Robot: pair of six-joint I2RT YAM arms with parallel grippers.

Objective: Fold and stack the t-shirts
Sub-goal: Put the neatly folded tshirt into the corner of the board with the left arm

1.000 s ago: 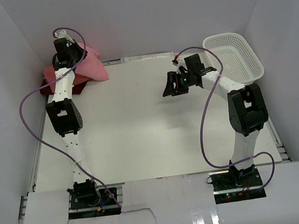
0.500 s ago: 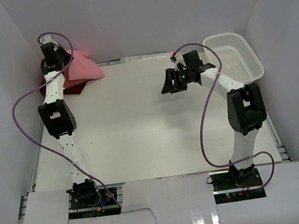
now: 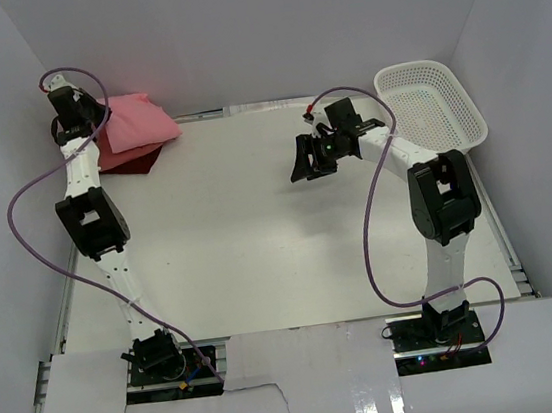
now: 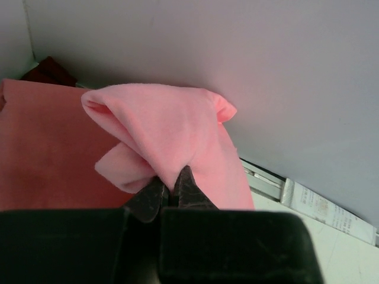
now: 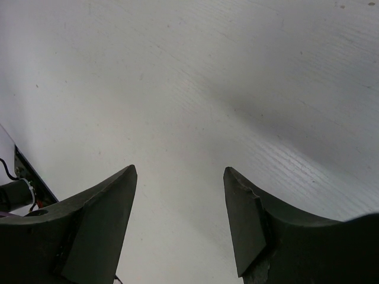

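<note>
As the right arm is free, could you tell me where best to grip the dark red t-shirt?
I would pinch the dark red t-shirt at its exposed near edge, coming low across the table with the open right gripper; the pink shirts cover the rest.

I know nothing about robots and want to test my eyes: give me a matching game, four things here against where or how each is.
1 left pincer
2 right pincer
3 white basket
4 dark red t-shirt

A far right of the table
B open, over bare table
C far left, lowest of the shirts
D shut on a pink t-shirt

Pairs: 1-D, 2-B, 3-A, 4-C
</note>
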